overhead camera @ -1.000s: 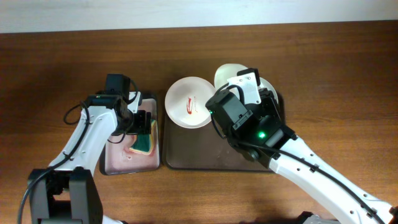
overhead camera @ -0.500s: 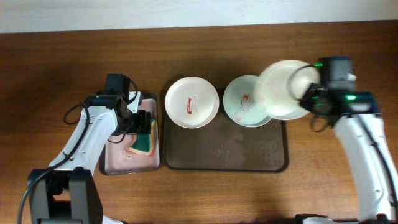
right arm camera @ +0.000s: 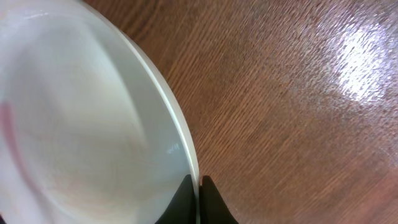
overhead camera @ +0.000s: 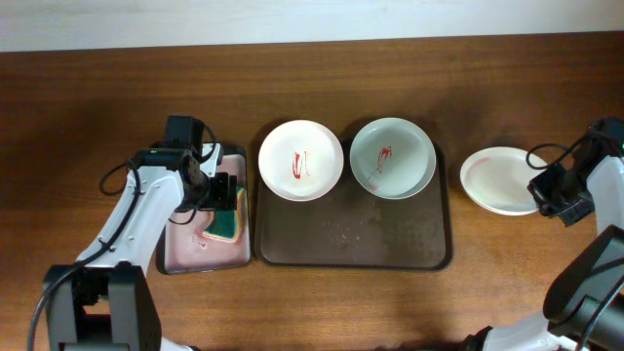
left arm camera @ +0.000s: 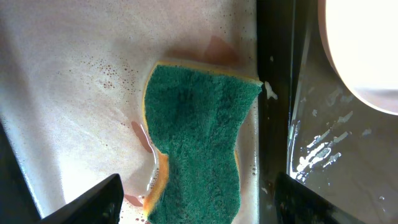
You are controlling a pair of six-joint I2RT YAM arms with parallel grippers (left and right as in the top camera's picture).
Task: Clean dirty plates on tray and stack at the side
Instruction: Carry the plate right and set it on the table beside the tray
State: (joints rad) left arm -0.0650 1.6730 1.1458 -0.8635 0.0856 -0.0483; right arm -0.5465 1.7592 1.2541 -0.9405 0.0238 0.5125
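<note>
Two dirty plates with red smears sit on the dark tray (overhead camera: pixel 390 244): a white plate (overhead camera: pixel 300 160) at the back left and a pale green plate (overhead camera: pixel 392 158) at the back right. My right gripper (overhead camera: pixel 546 190) is shut on the rim of a white plate (overhead camera: pixel 497 179) over the table right of the tray; the wrist view shows the rim (right arm camera: pixel 186 149) pinched between the fingers (right arm camera: pixel 199 186). My left gripper (overhead camera: pixel 222 200) is open above the green and yellow sponge (left arm camera: pixel 199 137) in the pink basin (overhead camera: pixel 190 244).
The pink basin holds soapy water with red traces (left arm camera: pixel 74 74). The tray's black rim (left arm camera: pixel 273 93) runs beside the sponge. Bare wooden table (overhead camera: pixel 507 283) lies right of and in front of the tray.
My right arm carried the white plate from over the tray out to the right and down towards the table. The left arm and the sponge have not moved.
</note>
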